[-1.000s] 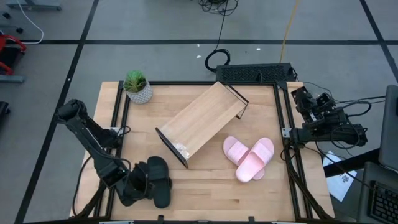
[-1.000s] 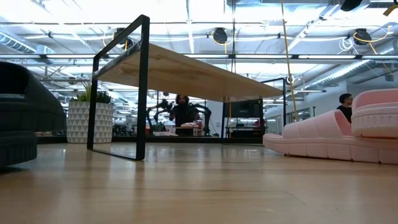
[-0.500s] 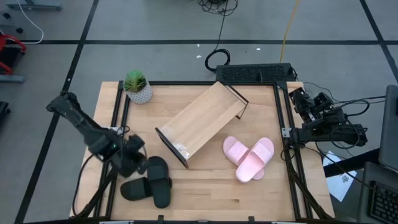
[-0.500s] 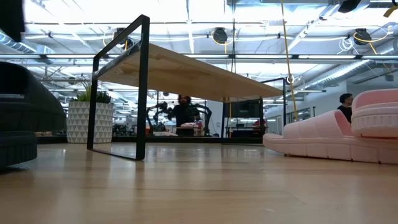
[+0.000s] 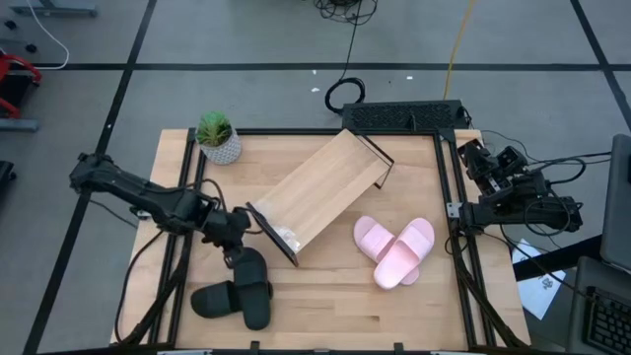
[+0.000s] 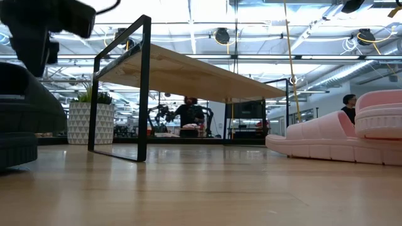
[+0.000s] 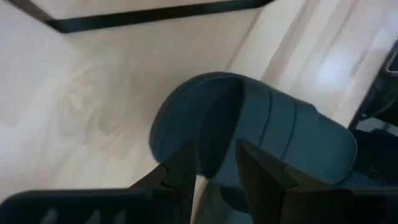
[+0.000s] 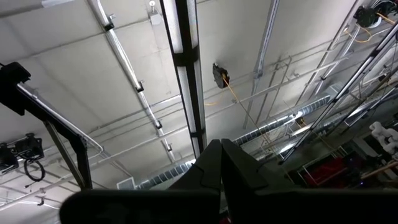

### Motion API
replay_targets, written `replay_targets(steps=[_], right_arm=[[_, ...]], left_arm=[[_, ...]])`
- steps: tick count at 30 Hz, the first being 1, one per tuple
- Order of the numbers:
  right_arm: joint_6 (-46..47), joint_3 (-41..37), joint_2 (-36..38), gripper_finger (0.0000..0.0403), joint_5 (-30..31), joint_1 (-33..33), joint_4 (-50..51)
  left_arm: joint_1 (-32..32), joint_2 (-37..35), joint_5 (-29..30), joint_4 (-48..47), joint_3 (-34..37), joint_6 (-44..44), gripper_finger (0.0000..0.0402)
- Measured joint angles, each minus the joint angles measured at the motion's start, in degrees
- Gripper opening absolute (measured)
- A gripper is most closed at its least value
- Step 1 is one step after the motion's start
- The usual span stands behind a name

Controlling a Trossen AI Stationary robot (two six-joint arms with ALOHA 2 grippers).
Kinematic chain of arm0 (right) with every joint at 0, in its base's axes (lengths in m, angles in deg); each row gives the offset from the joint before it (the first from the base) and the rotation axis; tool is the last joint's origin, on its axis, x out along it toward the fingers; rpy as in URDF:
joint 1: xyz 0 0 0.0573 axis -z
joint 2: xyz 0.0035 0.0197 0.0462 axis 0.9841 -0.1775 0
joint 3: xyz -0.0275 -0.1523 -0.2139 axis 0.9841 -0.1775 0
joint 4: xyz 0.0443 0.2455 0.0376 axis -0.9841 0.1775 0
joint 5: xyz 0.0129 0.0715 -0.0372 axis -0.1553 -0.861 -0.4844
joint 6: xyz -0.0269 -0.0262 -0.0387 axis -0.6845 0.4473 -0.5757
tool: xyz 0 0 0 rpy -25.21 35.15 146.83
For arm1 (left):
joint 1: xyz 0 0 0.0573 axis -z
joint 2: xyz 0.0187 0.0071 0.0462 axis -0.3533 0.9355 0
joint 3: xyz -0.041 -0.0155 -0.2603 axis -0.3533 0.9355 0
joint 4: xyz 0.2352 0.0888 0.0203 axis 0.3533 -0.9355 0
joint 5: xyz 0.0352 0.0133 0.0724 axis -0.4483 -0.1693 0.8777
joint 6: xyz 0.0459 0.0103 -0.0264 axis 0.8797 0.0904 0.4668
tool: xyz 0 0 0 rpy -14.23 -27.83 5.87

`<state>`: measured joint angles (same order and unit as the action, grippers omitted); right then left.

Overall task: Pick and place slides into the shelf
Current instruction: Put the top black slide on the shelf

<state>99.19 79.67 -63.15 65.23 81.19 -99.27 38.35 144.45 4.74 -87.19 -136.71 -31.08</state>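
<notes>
- Black slides (image 5: pixel 237 292) lie at the table's near left, pink slides (image 5: pixel 396 248) right of centre, the shelf (image 5: pixel 317 194) empty between.
- Left gripper (image 5: pixel 234 248) hovers part-open over one black slide; a shallow descent risks nudging it.
- Right gripper (image 8: pixel 219 155) is closed, parked off-table.

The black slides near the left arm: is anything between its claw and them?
Nothing visible is. The left gripper hangs right over the upper one of the black slides, fingers parted above that slide's body. The shelf lies close beside, its dark end frame just next to the gripper.
</notes>
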Motion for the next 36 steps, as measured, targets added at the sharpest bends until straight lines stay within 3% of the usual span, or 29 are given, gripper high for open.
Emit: replay_targets(steps=[5, 10, 19, 36], right_arm=[[0.0, 0.0, 0.0, 0.0, 0.02, 0.0, -0.07], [0.0, 0.0, 0.02, 0.0, 0.04, 0.0, -0.33], [-0.17, 0.0, 0.0, 0.0, 0.11, 0.0, -0.23], [-0.17, 0.0, 0.0, 0.0, 0.22, 0.0, -0.02]], left_arm=[[-1.63, -1.94, -3.74, 8.47, 5.09, 0.94, 0.0113], [-1.65, -5.24, -6.57, 11.1, 6.99, 0.65, 0.0113], [-1.61, -5.84, -7.02, 17.79, 11.88, 0.37, 0.0113], [-0.97, -5.91, -6.61, 16.61, 12.21, 3.86, 0.0113]])
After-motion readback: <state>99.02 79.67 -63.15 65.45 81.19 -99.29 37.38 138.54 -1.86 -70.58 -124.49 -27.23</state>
